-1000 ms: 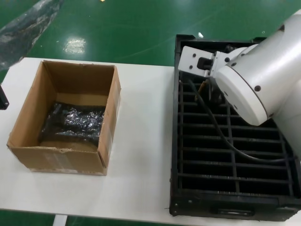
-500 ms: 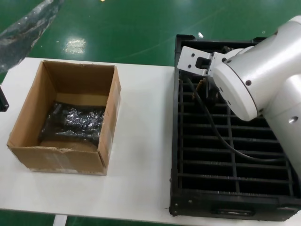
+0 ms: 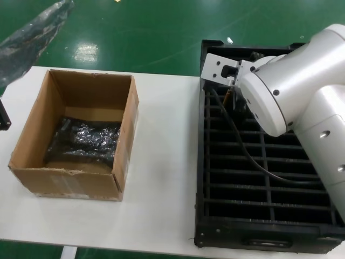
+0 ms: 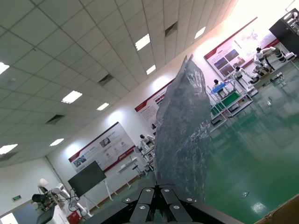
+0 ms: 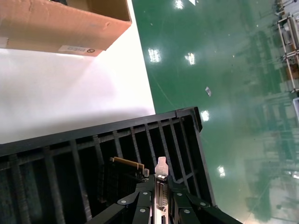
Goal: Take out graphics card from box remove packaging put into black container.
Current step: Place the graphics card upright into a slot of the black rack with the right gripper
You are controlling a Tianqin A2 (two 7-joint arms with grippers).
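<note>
My right gripper (image 5: 161, 193) is shut on the silver end bracket of the graphics card (image 5: 161, 169). The card's dark body with its gold edge hangs down into a slot at the far end of the black container (image 5: 93, 133). In the head view that arm reaches over the black container's (image 3: 269, 237) far left corner. My left gripper (image 4: 158, 187) is shut on the limp grey-blue packaging (image 4: 182, 135) and holds it up; the packaging (image 3: 32, 35) shows off the table's far left. The box (image 3: 70, 181) stands on the left with a shiny dark wrapped bundle (image 3: 86, 137) inside.
The box and the black container stand on a white table (image 3: 161, 162), with a bare strip between them. Green floor lies beyond the far edge. A black cable (image 3: 253, 159) runs from the right wrist across the container's slots.
The right arm has swung a little to the left over the container's far end, the card still in its grip. The held packaging has shifted slightly.
</note>
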